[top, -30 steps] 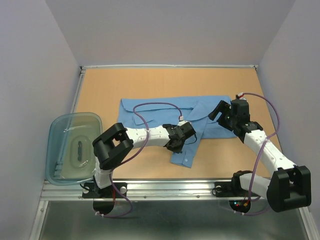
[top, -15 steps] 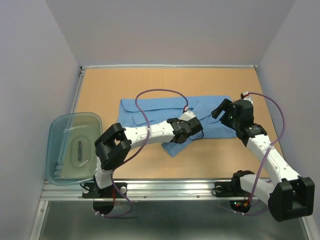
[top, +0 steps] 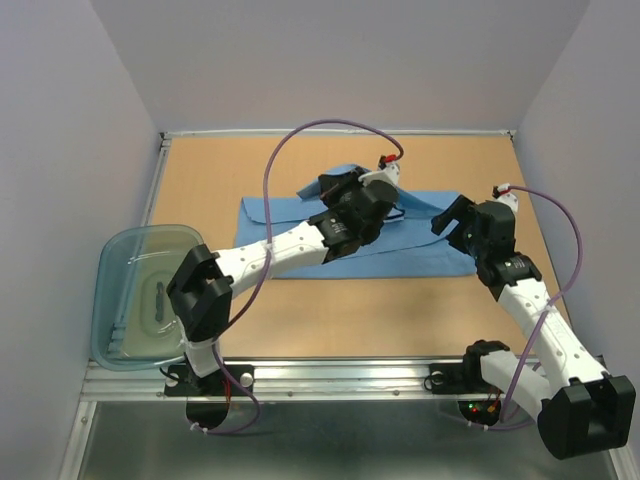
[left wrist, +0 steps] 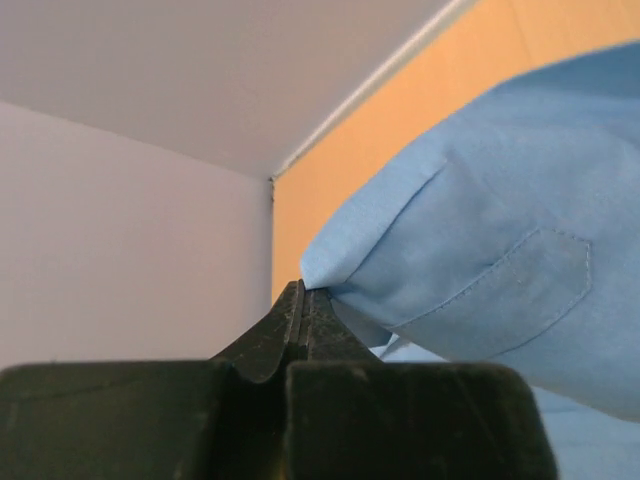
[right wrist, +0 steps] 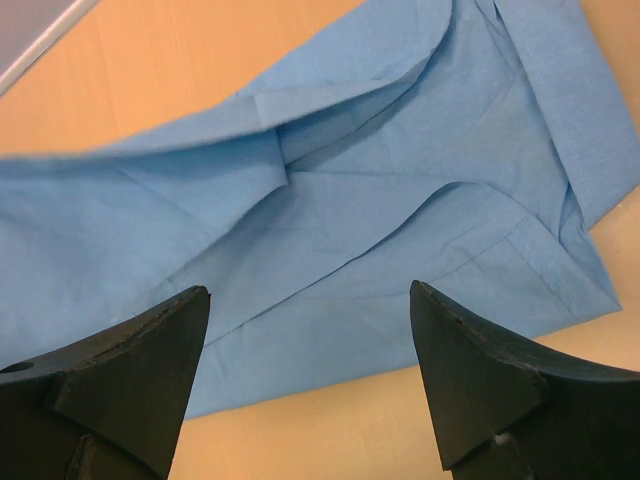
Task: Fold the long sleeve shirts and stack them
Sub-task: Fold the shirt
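Left pincer (top: 336, 186) holds up a fold of the blue shirt (top: 280, 215) while right pincer (top: 452, 216) hovers over its end.

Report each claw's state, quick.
Left claw: closed, pinching a fold of the light blue shirt.
Right claw: open, holding nothing, poised over the shirt.

Overhead view: a fixed camera high above and behind both arm bases, looking down and forward over the whole tan wooden tabletop (top: 300, 310) to the white back wall (top: 340, 70). Left wrist view: just behind the left arm's black two-finger gripper (left wrist: 303, 295), facing along the table toward a wall corner, very near the light blue thin cloth shirt (left wrist: 500, 270) it pinches. Right wrist view: looking steeply down past the right arm's black two-finger gripper (right wrist: 308, 288), close above the same shirt. All three views share that shirt
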